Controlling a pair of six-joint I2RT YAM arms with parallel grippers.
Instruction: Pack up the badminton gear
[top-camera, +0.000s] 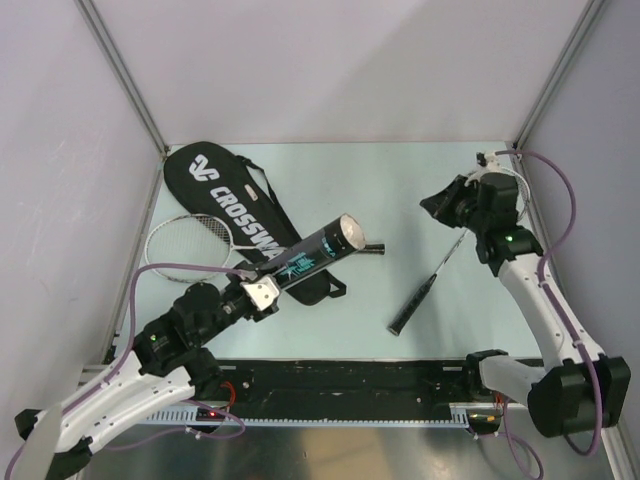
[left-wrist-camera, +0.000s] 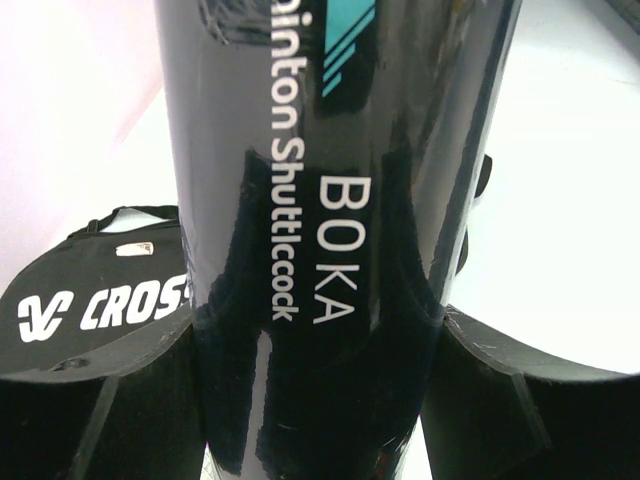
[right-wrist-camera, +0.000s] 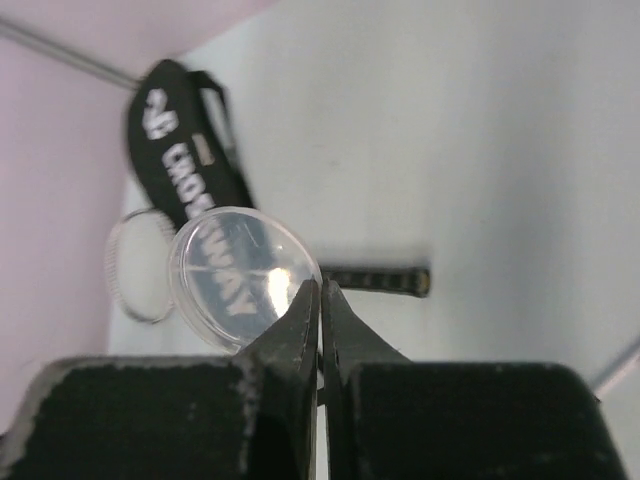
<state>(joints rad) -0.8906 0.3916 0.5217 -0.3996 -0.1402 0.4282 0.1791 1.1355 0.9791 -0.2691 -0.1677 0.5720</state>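
My left gripper (top-camera: 262, 292) is shut on the lower end of the dark teal-printed tube (top-camera: 315, 258), which slants up and to the right over the bag. The left wrist view shows the tube (left-wrist-camera: 320, 150) between my jaws (left-wrist-camera: 315, 340). The black CROSSWAY bag (top-camera: 235, 200) lies at the back left. One racket (top-camera: 185, 245) lies beside it, its handle (top-camera: 372, 247) sticking out to the right. A second racket (top-camera: 405, 312) lies at the right, its head under my right arm. My right gripper (top-camera: 432, 205) is raised, its jaws (right-wrist-camera: 320, 290) shut on the rim of a clear round lid (right-wrist-camera: 235, 270). No shuttlecock shows.
Pale walls with metal corner posts (top-camera: 120, 75) close in the back and sides. A black rail (top-camera: 350, 375) runs along the near edge between the arm bases. The right arm's cable (top-camera: 565, 215) loops by the right wall.
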